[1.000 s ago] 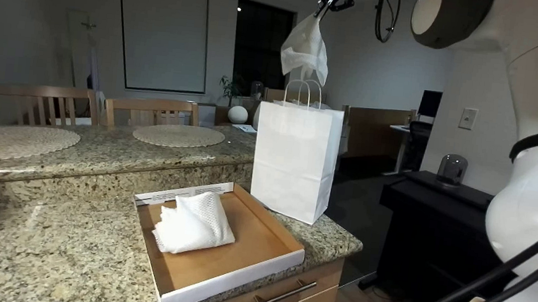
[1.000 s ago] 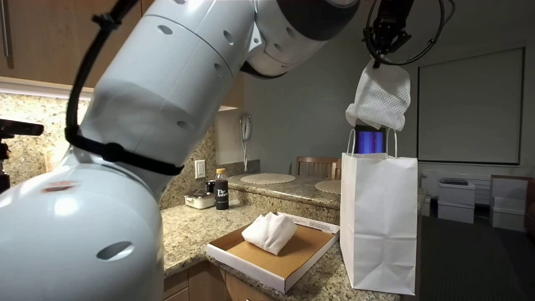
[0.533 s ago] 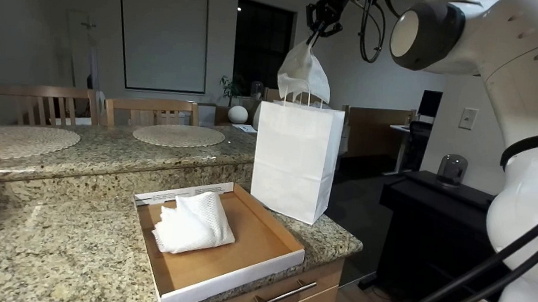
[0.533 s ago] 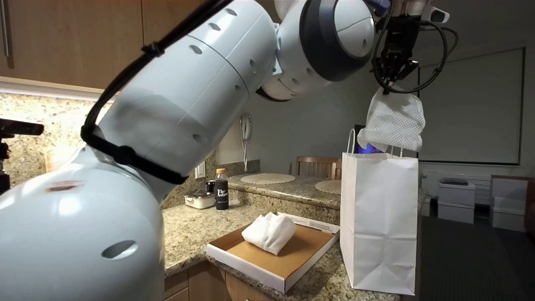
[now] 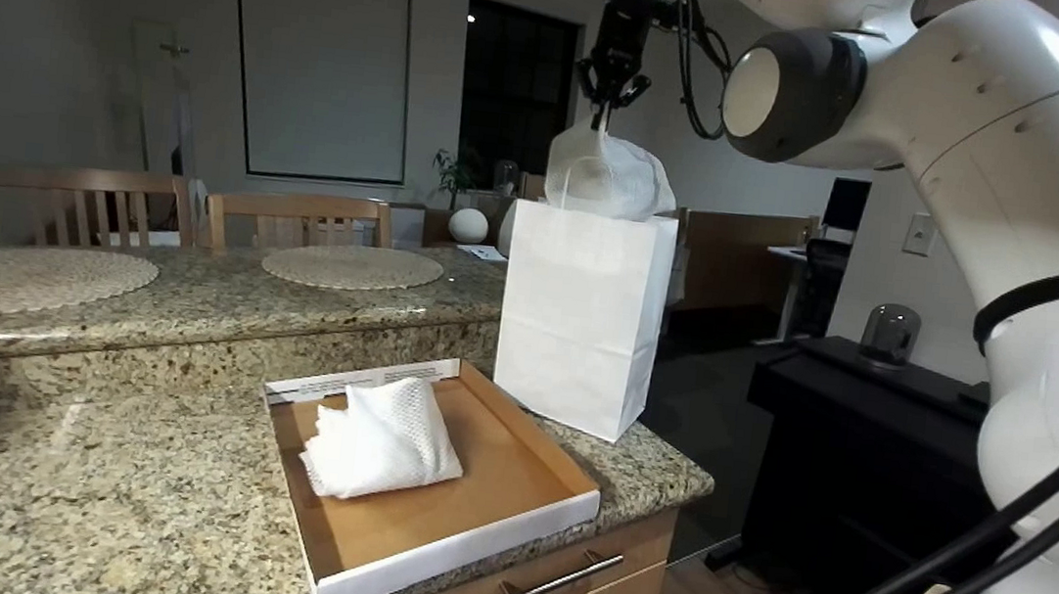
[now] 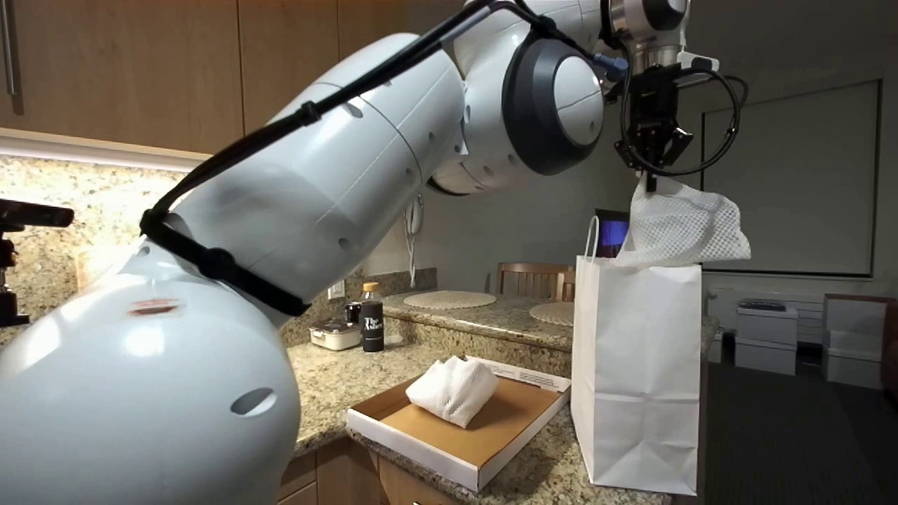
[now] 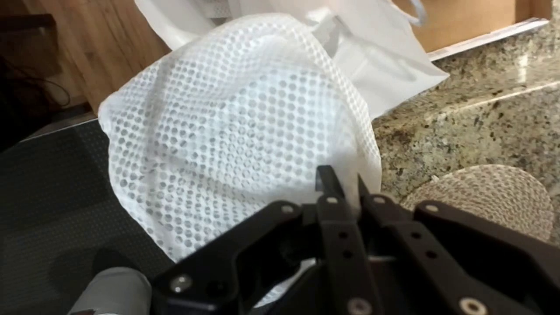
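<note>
Cloth (image 6: 684, 224) in jaws; bag (image 6: 638, 379) below

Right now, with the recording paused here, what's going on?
A robot's gripper pinches a white mesh piece by its upper end, at the open top of a white paper bag standing upright near the end of the counter. Whether any of the mesh is inside, I can't tell. Beside the bag, a second, bunched mesh piece lies in a shallow cardboard tray.
</note>
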Robot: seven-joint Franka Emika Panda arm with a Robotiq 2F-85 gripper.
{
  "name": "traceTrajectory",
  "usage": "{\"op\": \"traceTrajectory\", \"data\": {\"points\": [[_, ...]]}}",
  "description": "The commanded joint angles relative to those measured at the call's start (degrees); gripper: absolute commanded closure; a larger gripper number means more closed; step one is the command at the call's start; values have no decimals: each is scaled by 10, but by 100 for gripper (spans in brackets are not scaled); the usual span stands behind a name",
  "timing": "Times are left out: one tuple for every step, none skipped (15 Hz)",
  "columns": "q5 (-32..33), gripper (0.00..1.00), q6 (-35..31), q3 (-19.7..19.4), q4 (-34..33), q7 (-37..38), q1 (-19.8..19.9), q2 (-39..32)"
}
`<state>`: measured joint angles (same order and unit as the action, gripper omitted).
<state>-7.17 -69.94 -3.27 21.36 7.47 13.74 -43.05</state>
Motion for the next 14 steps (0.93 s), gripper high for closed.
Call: {"op": "traceTrajectory", "data": {"points": [[58,93,0,-11,-2,-57,-22,-16],[73,93,0,-14,-1,-72,-29,-19],[87,93,-3,-18,-1,-84,-35,-21],[99,94,-6,-21,-2,-97,-40,-24],[110,93,-8,-23,-2,-108,-44,-25],[118,95,-16,-26,-4,-113,-48,-25],[125,97,-17,-27,-1,-122,-52,-23],[133,96,-23,-29,2,-128,-56,-20],[140,98,-22,-31,4,-134,-62,-17],[148,97,-24,-34,4,-142,-67,-16],[157,97,-24,-37,4,-147,-74,-15],[166,71,-20,-40,6,-150,-81,-14],[176,71,-16,-44,7,-154,-88,-13],[184,65,-11,-47,9,-154,-96,-11]]}}
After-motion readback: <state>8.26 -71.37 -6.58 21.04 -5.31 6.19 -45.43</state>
